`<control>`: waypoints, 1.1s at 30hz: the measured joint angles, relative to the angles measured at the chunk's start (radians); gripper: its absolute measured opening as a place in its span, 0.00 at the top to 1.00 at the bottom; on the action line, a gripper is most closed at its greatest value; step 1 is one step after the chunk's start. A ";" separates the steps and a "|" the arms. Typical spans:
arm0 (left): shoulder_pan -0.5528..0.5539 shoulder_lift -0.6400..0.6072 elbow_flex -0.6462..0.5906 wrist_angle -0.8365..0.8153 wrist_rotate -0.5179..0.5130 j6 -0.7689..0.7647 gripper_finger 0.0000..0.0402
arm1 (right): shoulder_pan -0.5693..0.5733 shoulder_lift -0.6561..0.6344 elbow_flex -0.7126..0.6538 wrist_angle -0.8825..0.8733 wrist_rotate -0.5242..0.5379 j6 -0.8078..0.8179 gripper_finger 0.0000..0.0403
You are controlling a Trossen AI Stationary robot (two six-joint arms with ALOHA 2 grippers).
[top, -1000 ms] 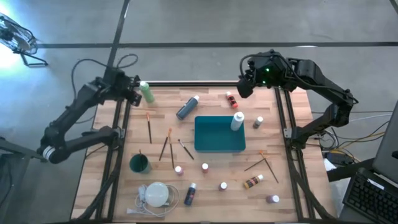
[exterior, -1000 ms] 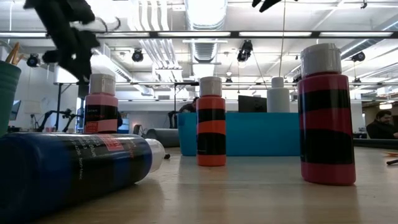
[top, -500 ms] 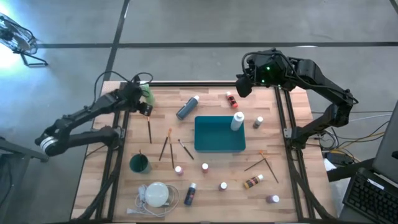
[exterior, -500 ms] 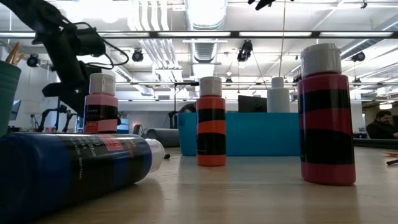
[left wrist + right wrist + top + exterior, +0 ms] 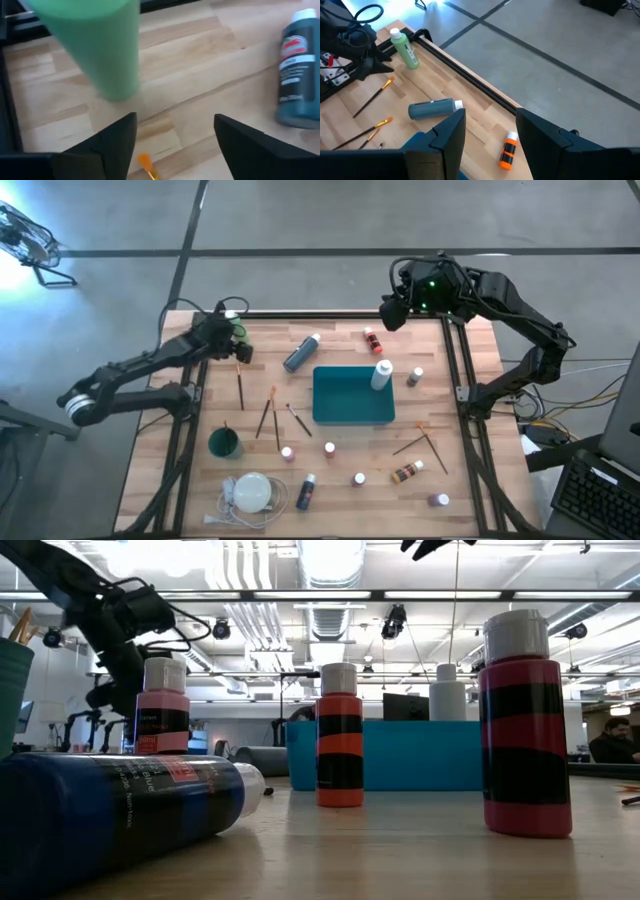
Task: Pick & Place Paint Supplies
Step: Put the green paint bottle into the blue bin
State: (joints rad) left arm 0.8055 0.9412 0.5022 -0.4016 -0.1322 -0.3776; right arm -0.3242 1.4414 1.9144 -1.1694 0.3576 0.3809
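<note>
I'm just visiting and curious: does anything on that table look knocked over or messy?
Nothing is spilled or broken. Some bottles lie on their sides, such as the grey-blue bottle near the teal tray, and brushes lie scattered at angles. The green bottle stands upright by the left gripper.

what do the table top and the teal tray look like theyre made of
Table top: looks like wood, pale butcher-block strips with visible grain and a light sheen in the low view. Teal tray: probably plastic, given its uniform flat colour, rounded corners and matte surface; the pictures don't settle it.

Left gripper low at table's far-left corner, fingers apart; right gripper raised, fingers apart.
</note>
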 joint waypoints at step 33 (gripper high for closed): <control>0.000 0.386 0.000 0.423 -0.289 0.073 0.33 | 0.001 0.000 0.000 0.001 -0.029 0.006 0.58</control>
State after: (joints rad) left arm 0.8059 1.3275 0.5022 0.0213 -0.4217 -0.3050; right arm -0.3233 1.4414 1.9148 -1.1687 0.3286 0.3868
